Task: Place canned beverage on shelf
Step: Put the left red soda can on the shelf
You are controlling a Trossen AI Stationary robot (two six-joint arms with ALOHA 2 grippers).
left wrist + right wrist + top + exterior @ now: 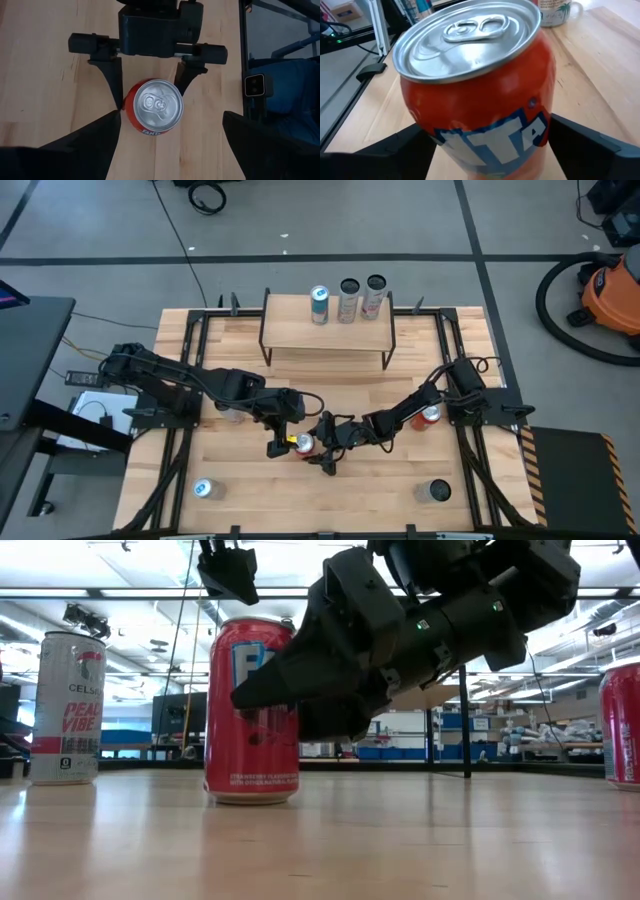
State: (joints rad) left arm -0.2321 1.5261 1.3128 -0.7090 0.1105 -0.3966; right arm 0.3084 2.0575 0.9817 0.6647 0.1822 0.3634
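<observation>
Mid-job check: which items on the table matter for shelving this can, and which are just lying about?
In the job:
- red can, upright at table centre
- right tool, open around that can
- left tool, open, above the can
- shelf, three cans already on top

Lying about:
- blue-topped can, near left corner
- dark-topped can, near right corner
- red can by the right arm

Three cans point(347, 299) line the shelf point(328, 332) back edge — front stands free.
</observation>
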